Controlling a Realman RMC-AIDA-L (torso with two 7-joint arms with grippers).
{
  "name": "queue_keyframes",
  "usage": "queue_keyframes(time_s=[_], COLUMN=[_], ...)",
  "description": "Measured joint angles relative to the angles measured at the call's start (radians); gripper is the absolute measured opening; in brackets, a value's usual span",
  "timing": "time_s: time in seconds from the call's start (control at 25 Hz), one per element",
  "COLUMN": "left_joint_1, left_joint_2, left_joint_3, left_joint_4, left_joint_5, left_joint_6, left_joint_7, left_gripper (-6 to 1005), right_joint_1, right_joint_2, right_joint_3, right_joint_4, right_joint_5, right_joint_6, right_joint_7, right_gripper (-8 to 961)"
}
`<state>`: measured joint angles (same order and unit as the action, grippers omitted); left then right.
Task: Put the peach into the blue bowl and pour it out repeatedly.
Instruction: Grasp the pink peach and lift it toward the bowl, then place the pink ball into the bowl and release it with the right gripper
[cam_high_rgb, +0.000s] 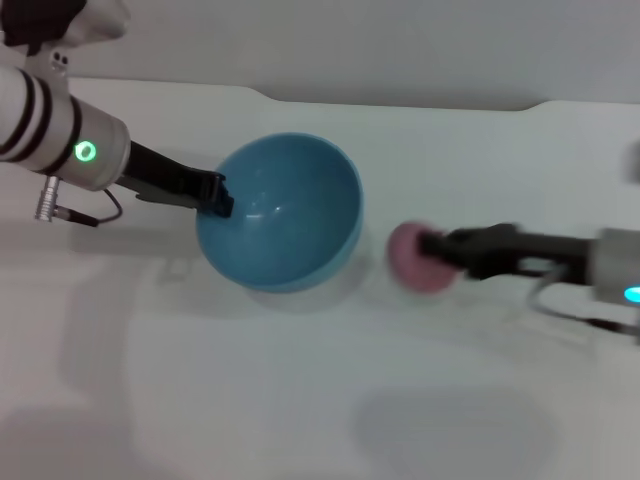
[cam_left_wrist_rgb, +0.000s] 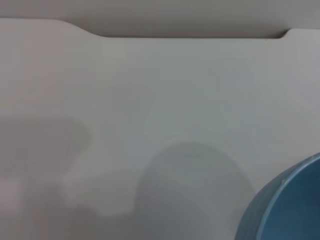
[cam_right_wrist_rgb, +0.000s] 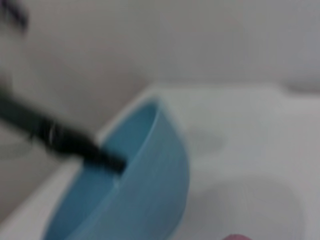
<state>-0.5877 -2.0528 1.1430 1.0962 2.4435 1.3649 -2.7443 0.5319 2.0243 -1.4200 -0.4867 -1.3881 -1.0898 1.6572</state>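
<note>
The blue bowl (cam_high_rgb: 285, 212) is tilted, its opening facing up and toward the left, and it looks empty. My left gripper (cam_high_rgb: 218, 194) is shut on the bowl's left rim and holds it lifted. The bowl (cam_left_wrist_rgb: 285, 207) fills a corner of the left wrist view, and the bowl (cam_right_wrist_rgb: 135, 185) also shows in the right wrist view with the left gripper's fingers (cam_right_wrist_rgb: 75, 145) on its rim. The pink peach (cam_high_rgb: 418, 258) is to the right of the bowl, held by my right gripper (cam_high_rgb: 440, 254), which is shut on it. A sliver of the peach (cam_right_wrist_rgb: 235, 237) shows in the right wrist view.
The white table (cam_high_rgb: 300, 400) spreads around the bowl, and its far edge (cam_high_rgb: 400, 102) runs along a grey wall. Shadows of the bowl and arms fall on the table in front.
</note>
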Motion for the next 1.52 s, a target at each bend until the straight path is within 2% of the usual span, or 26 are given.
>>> queue_keyframes(time_s=[0.2,0.36,0.44,0.48,0.52,0.64,0.88,1.24,1.48,1.52], left_joint_1=[-0.026,-0.077,-0.103,-0.103,-0.125,-0.148,-0.173,-0.173,-0.168,-0.168], left_joint_2=[-0.005,-0.008,-0.011,-0.011,-0.016,-0.017,-0.017,-0.017,-0.017,-0.017], left_joint_3=[0.070,0.205,0.269,0.269,0.333,0.403,0.457,0.486,0.494,0.495], left_joint_4=[-0.056,-0.144,-0.169,-0.169,-0.180,-0.182,-0.184,-0.185,-0.185,-0.185], left_joint_5=[-0.006,-0.009,-0.011,-0.011,-0.026,-0.085,-0.157,-0.204,-0.213,-0.215], left_joint_6=[-0.014,-0.058,-0.080,-0.080,-0.104,-0.131,-0.162,-0.172,-0.175,-0.176], left_joint_7=[-0.009,-0.059,-0.079,-0.079,-0.099,-0.112,-0.113,-0.112,-0.114,-0.114], left_gripper=[-2,-1,-1,-1,-1,-1,-1,-2,-1,-1], right_joint_1=[-0.109,-0.160,-0.167,-0.166,-0.163,-0.146,-0.065,0.027,0.042,0.042], right_joint_2=[-0.047,-0.066,-0.067,-0.067,-0.067,-0.066,-0.039,0.029,0.037,0.037], right_joint_3=[0.265,0.443,0.493,0.508,0.510,0.507,0.507,0.507,0.495,0.492], right_joint_4=[-0.002,-0.025,-0.054,-0.071,-0.086,-0.116,-0.171,-0.190,-0.199,-0.205], right_joint_5=[-0.007,-0.039,-0.071,-0.085,-0.093,-0.117,-0.306,-0.528,-0.543,-0.543], right_joint_6=[-0.232,-0.433,-0.514,-0.550,-0.579,-0.629,-0.642,-0.540,-0.502,-0.506], right_joint_7=[-0.043,-0.076,-0.076,-0.076,-0.075,-0.074,0.007,-0.002,-0.004,-0.005], right_gripper=[56,48,52,54,55,61,73,90,101,138])
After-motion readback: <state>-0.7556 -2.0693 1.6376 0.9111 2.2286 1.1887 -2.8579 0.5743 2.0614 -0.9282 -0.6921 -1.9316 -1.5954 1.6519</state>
